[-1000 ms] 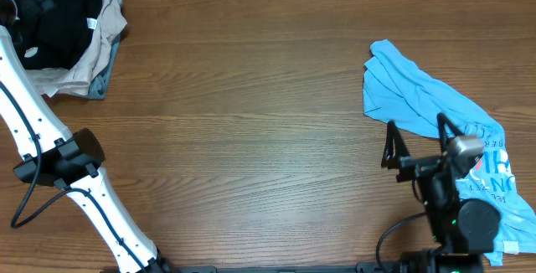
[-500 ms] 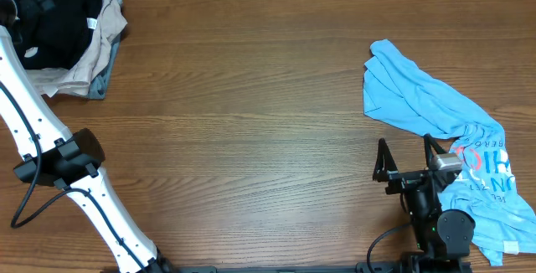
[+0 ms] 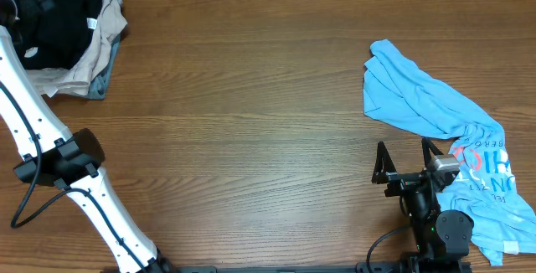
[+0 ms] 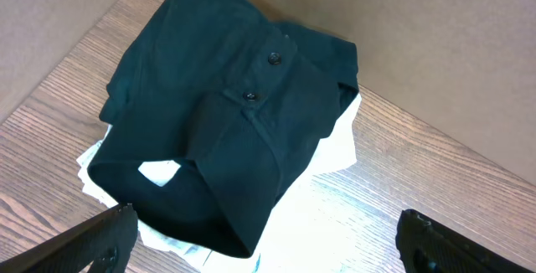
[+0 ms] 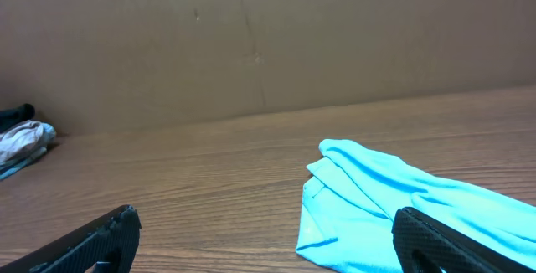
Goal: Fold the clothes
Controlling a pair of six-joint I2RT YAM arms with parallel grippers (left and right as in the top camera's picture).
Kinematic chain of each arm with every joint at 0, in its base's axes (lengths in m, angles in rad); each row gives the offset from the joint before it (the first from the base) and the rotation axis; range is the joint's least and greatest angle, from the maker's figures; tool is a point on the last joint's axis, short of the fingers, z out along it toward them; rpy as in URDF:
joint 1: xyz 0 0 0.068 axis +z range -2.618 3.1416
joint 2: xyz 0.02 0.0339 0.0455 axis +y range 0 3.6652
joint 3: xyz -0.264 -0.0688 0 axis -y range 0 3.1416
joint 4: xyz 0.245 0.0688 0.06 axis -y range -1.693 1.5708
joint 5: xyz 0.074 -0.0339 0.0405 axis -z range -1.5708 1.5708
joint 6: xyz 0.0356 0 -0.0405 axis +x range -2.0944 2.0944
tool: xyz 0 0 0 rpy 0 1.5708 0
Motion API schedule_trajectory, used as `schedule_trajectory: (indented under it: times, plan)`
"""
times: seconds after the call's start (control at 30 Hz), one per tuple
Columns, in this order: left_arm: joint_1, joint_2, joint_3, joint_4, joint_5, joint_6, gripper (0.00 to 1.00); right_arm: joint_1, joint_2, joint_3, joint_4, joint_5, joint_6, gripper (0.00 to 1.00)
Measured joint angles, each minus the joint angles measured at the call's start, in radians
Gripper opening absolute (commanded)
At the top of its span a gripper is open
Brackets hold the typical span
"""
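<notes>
Both spread wide, empty: left gripper [image 4: 266,227] over crumpled black buttoned garment [image 4: 226,114], right gripper [image 3: 403,154] beside rumpled light-blue printed T-shirt [image 3: 419,101].

The brown wood-grain worktop [image 3: 251,122] lies bare across its wide middle, open from side to side. A heap of black and beige garments [image 3: 71,30] takes the far left corner, and the white left arm [image 3: 32,114] slants up to it along the left edge. A crumpled light-blue T-shirt [image 3: 419,101] fills the right side, just beside the right arm's wide-spread black fingers [image 3: 382,162]. A brown cardboard wall [image 5: 251,38] closes the far edge.
</notes>
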Motion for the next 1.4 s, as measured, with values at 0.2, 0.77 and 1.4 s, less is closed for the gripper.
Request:
schedule_trajectory:
  times: [0.2,0.77,1.4]
  plan:
    - [0.0,0.0,0.0,0.0,0.0,0.0,1.0,0.0,0.0,0.0,0.0,0.0,0.0,1.0]
    - [0.0,0.0,0.0,0.0,0.0,0.0,1.0,0.0,0.0,0.0,0.0,0.0,0.0,1.0]
    - [-0.141,-0.75,-0.768,0.003,0.0,0.0,1.0,0.0,0.0,0.0,0.0,0.0,0.0,1.0]
